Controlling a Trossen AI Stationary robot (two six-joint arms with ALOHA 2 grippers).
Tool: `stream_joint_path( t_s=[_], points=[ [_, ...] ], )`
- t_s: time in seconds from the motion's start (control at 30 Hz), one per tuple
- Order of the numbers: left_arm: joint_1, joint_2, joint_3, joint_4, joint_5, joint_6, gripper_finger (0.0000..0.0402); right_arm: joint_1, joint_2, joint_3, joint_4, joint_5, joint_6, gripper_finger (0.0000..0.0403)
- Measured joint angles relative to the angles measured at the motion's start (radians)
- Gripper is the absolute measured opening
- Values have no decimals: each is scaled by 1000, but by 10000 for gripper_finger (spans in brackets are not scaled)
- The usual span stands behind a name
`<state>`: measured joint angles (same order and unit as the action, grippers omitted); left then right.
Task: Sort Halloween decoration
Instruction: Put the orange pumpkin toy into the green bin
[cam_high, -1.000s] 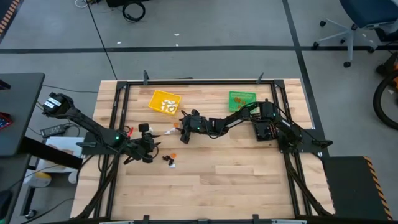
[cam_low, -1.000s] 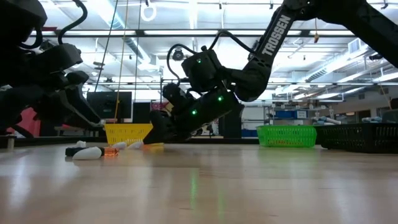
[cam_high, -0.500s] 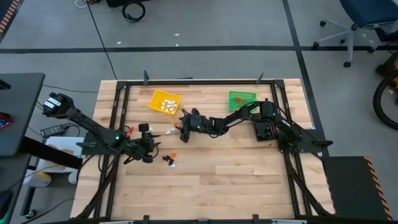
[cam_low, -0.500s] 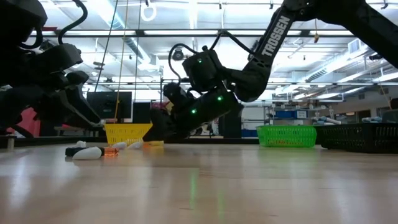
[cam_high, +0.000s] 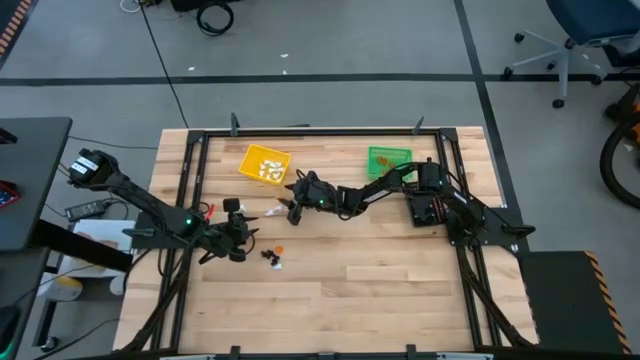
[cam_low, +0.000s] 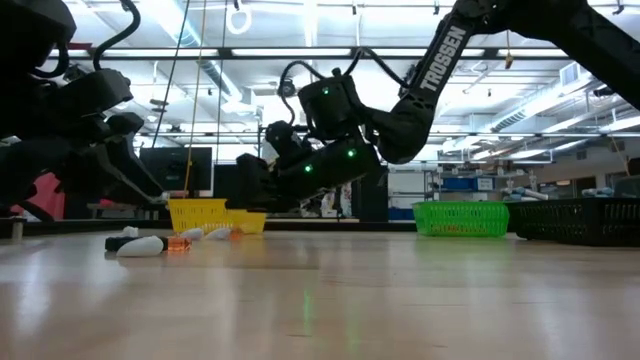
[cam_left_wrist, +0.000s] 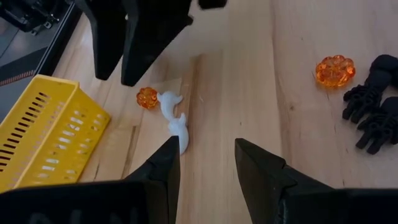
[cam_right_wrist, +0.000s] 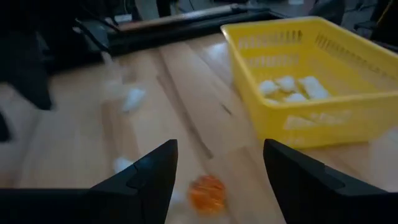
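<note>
Trinkets lie scattered on the bare wood between the two arms: a small black cluster (cam_high: 268, 256) with a white piece beside it, an orange pumpkin bead (cam_high: 280, 248) just past that, then two white ghost-like figures (cam_left_wrist: 176, 118) touching end to end with a second orange bead (cam_left_wrist: 147, 98) right beside them. More white pieces (cam_right_wrist: 288, 88) sit inside the yellow bin (cam_high: 264, 164). The left gripper (cam_high: 240, 229) hangs low near the black cluster, fingers parted and empty. The right gripper (cam_high: 296, 204) hovers over the white figures, close to the yellow bin's corner, jaws spread wide and holding nothing. The wooden table (cam_high: 400, 290) is bare toward its near edge. A green bin (cam_high: 388, 159) stands at the far side, a black bin (cam_high: 428, 208) beside the right arm. Grey floor surrounds the black frame.
</note>
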<state>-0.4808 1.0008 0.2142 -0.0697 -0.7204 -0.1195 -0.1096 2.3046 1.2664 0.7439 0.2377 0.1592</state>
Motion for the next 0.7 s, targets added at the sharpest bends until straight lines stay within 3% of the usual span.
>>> stream_joint_path(
  t_s=[0.2,0.7],
  points=[
    [0,0,0,2,0,8,128,18,146,43,163,23,-15,243],
    [0,0,0,-18,2,9,128,9,166,96,35,13,-47,235]
  ],
)
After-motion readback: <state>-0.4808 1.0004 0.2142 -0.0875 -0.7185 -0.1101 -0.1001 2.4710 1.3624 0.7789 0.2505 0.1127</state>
